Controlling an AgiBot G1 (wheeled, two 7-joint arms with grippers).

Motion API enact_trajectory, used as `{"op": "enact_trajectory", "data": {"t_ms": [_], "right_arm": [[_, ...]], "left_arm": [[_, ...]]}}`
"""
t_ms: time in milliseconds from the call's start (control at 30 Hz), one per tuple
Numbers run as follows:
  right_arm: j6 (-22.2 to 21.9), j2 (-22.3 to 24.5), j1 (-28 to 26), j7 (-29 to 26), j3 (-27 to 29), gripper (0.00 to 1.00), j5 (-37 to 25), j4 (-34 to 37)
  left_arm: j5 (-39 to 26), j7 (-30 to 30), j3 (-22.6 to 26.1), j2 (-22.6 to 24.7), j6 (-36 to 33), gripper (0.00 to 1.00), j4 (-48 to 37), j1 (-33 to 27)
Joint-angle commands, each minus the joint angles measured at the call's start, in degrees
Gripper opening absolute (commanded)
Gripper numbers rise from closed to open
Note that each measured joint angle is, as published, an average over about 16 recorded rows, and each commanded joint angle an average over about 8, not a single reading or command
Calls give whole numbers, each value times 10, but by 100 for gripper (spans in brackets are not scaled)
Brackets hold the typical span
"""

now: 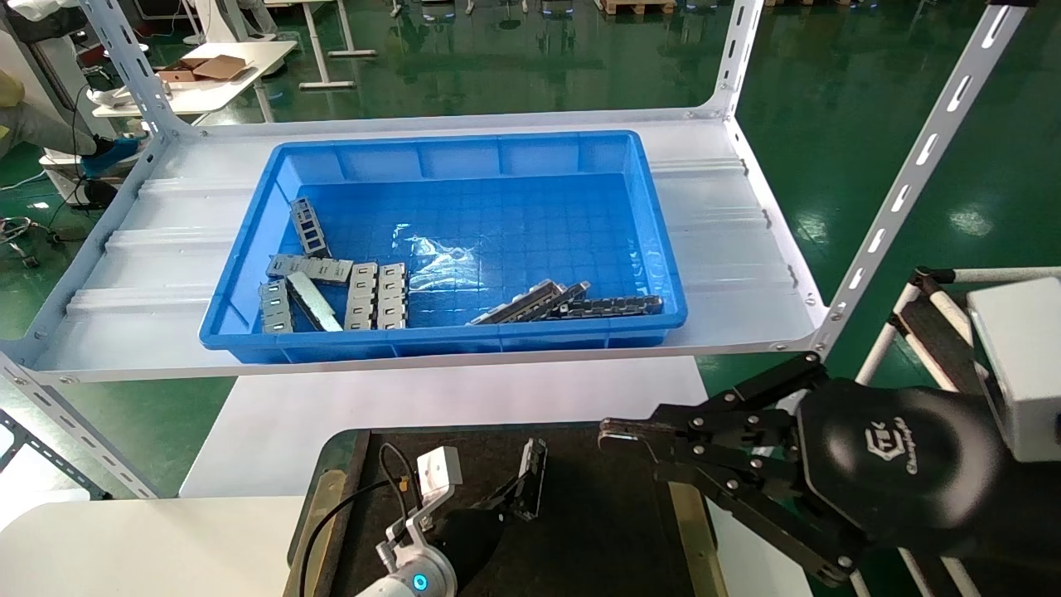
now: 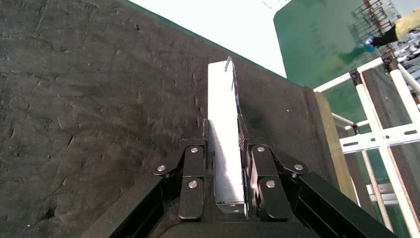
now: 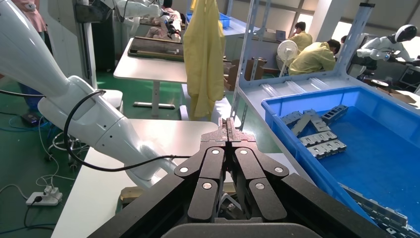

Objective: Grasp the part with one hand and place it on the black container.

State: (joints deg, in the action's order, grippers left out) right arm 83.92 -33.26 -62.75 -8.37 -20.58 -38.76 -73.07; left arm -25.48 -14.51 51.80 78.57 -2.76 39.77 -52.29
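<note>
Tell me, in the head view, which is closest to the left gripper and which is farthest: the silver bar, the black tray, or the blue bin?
1. The silver bar, clamped in the left gripper.
2. The black tray, right beneath it.
3. The blue bin, up on the shelf beyond.

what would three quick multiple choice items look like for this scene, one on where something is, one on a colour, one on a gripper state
1. Where is the part held by the left gripper?
A. over the black container
B. inside the blue bin
C. on the white shelf

2. What colour is the bin with the loose metal pieces?
A. red
B. blue
C. yellow

3. How is the right gripper?
A. open wide
B. shut on a plate
C. shut, holding nothing

Answers:
1 A: the left wrist view shows the bar above the dark felt surface.
2 B: its walls and floor are blue in the head view.
3 C: the right wrist view shows its fingertips pressed together with nothing between.
</note>
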Motion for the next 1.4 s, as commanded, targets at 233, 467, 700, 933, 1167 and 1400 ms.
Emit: {"op": "enact_trajectory", "data": {"t_ms": [233, 467, 700, 933, 1167, 1400], "right_arm": [[0, 0, 0, 0, 0, 92, 0, 0], [0, 0, 0, 0, 0, 100, 0, 0], [0, 0, 0, 0, 0, 100, 0, 0], [0, 0, 0, 0, 0, 100, 0, 0], [0, 0, 0, 0, 0, 100, 0, 0], [0, 0, 0, 0, 0, 100, 0, 0]], "left_arm": [[26, -19, 44, -1, 24, 90, -5, -14], [36, -30, 65, -2, 37, 100, -3, -21], [36, -37, 75, -3, 46, 100, 5, -27], [23, -35, 77, -4, 57, 100, 14, -33], [-14, -14, 72, -9, 59, 100, 28, -41], [-59, 20, 39, -30, 25, 100, 54, -40]]}}
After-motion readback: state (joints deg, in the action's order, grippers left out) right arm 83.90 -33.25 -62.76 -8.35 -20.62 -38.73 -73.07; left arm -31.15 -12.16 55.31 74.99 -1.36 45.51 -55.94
